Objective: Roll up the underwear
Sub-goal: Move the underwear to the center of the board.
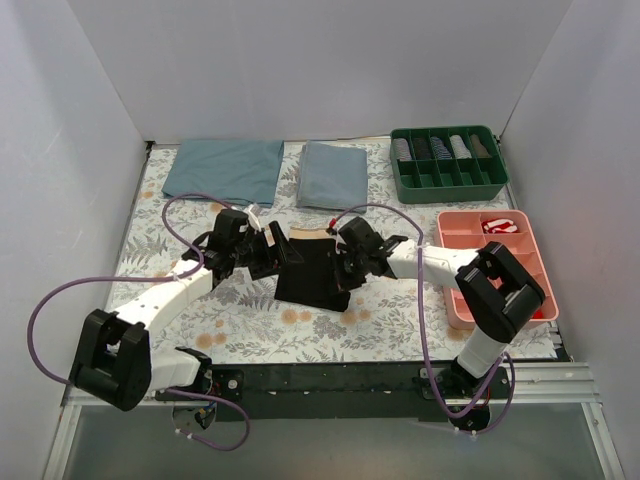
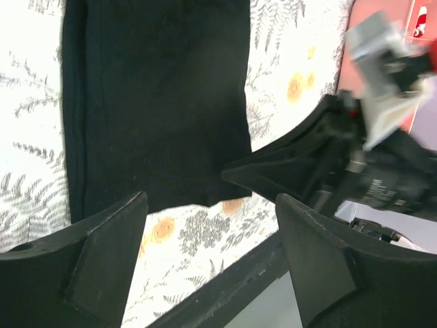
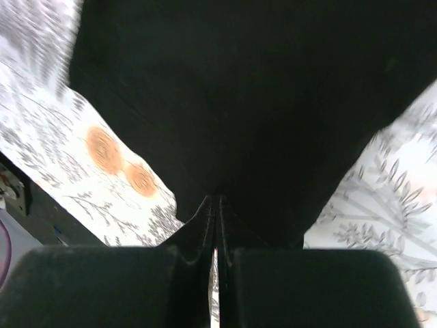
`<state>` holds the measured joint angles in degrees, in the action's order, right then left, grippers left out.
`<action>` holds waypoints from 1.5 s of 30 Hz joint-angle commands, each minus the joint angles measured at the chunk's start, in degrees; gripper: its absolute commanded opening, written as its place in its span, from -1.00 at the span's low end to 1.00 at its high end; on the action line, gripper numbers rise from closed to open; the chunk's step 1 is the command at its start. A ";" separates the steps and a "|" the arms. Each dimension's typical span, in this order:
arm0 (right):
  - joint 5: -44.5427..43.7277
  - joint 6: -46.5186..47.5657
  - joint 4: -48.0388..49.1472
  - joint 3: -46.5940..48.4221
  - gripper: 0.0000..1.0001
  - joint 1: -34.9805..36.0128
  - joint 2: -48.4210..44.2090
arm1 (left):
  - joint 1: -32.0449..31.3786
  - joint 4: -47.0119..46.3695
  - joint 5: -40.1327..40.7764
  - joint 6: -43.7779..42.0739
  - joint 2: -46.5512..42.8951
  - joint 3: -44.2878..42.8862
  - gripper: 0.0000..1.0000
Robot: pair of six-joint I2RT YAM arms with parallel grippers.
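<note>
**Underwear flat at the middle, one gripper apart and one closed on it**

The underwear (image 1: 312, 272) lies on the flower-pattern table cover (image 1: 250, 325), in the middle of the table between the two arms. It is black, and a beige waistband (image 1: 310, 232) shows at its far edge. In the left wrist view the fabric (image 2: 157, 102) looks flat and smooth.

The left gripper (image 1: 268, 250) is at the left side of the garment. Its fingers (image 2: 109, 266) stand wide apart and nothing is between them. Under the gap I see only the near edge of the black cloth and the table cover.

The right gripper (image 1: 348, 268) is at the right side of the garment. In its own camera the two fingers (image 3: 198, 239) are pressed together, and their tips meet the edge of the black fabric (image 3: 259, 89), which narrows toward them, so it seems pinched there.

Two blue-grey folded cloths (image 1: 225, 170) (image 1: 335, 175) lie at the far side of the table. A green tray (image 1: 447, 185) stands at the far right. A pink tray (image 1: 455, 230) stands near the right arm, with a small red rolled garment (image 1: 505, 225) in its far compartment.
</note>
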<state>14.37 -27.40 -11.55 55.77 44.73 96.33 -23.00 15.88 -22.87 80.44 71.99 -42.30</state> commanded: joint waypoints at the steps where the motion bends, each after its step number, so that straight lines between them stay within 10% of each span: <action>1: 0.22 -4.16 5.57 -2.33 -0.94 0.79 -3.08 | -0.11 2.93 0.98 1.20 -6.06 3.19 0.60; 39: -7.77 -5.04 -4.70 -15.79 -0.97 3.87 -16.52 | -0.11 4.34 5.65 -3.01 -3.00 1.62 0.96; 45: -13.74 -5.56 -10.33 -9.02 -0.64 3.79 -25.22 | 0.15 3.90 4.25 -5.21 4.55 -3.92 0.96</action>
<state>5.65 -33.41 -18.63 41.36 48.45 76.93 -23.00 21.52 -17.78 77.69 74.28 -41.50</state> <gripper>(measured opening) 0.144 0.981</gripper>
